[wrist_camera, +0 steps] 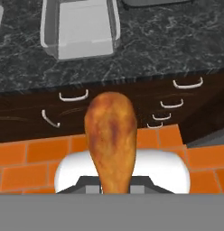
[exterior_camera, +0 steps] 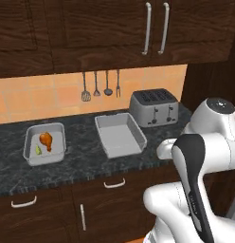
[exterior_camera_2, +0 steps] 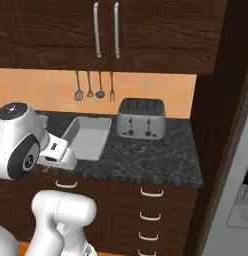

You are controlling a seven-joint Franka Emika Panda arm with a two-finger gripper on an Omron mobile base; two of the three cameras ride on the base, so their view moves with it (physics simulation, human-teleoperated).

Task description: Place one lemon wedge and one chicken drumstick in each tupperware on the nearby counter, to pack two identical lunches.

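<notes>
Jaws drawn in narrow on the thin bone end of a glossy orange-brown chicken drumstick; fingertips themselves hidden behind the meat in the hand view, so grip judged from the way the drumstick stands up from the bottom of that view. Long axis running along the line of the gripper, fat rounded end pointing away from the hand, toward the drawer fronts and the edge of the dark speckled stone counter beyond. Held clear of the counter, over orange floor tiles, not yet above either container.

On the counter: nearer to the toaster, one shallow light-grey rectangular tupperware, long axis running front to back, interior bare. Further left, well apart from it, a second tupperware of the same make, holding another orange-brown drumstick and, just beside it, a small pale yellow-green lemon wedge.

Assessment: left lunch appears complete; right lunch not started. Remaining, by judgement: carry the held drumstick to the bare container, release, then fetch and place one lemon wedge. Silver four-slot toaster standing close behind that container; approach from the front likely the safer line.
</notes>
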